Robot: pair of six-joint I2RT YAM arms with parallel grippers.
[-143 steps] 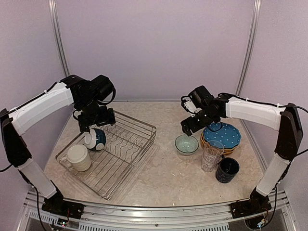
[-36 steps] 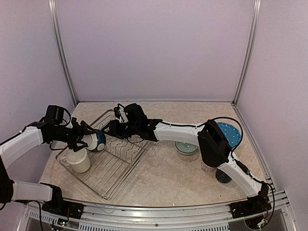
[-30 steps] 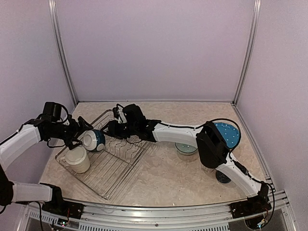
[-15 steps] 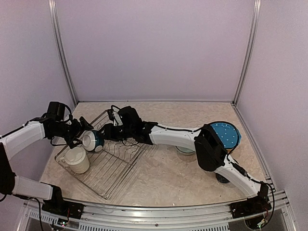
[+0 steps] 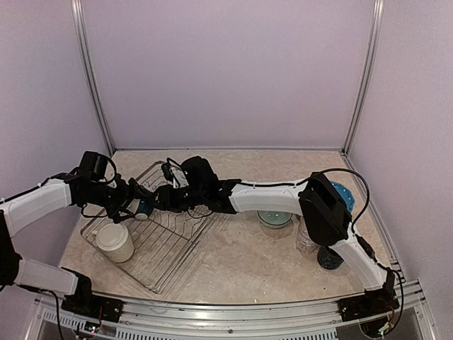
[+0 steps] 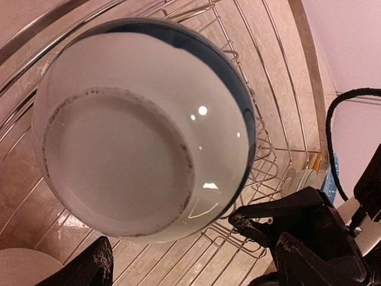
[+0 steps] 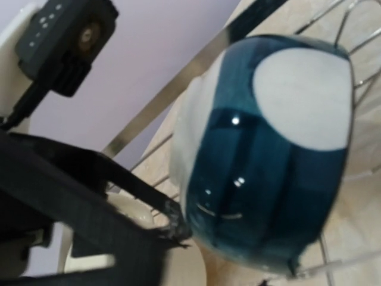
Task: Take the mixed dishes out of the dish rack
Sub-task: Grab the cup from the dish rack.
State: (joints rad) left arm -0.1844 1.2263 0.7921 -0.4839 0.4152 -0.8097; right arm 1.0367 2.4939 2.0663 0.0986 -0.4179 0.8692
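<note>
At the far left corner of the dish rack (image 5: 177, 263), a small bowl (image 5: 144, 207), white with a dark teal band, lies tipped on its side on the wires. Its foot faces the left wrist camera and its teal flank faces the right one. Tilted like that it offers a rim to either arm, which is probably why both flank it.

The left claw (image 5: 132, 203) is released: its fingers (image 6: 95, 269) stand wide at the bottom of its own view, either side of the bowl and apart from it. The right claw (image 5: 163, 199), stretched across from the other side, sits just beside the bowl's rim; whether it is clenched on that rim I cannot tell. I read this as a hand-off, since the unloaded pile looks beyond the left arm's reach.

A cream mug (image 5: 115, 241) stands nearer in the rack, not yet taken. Well apart on the tabletop (image 5: 241, 265), the unloaded things cluster: a second bowl (image 5: 274, 218), a clear glass (image 5: 307, 239), a navy mug (image 5: 331, 256) and blue plates (image 5: 345, 195).
</note>
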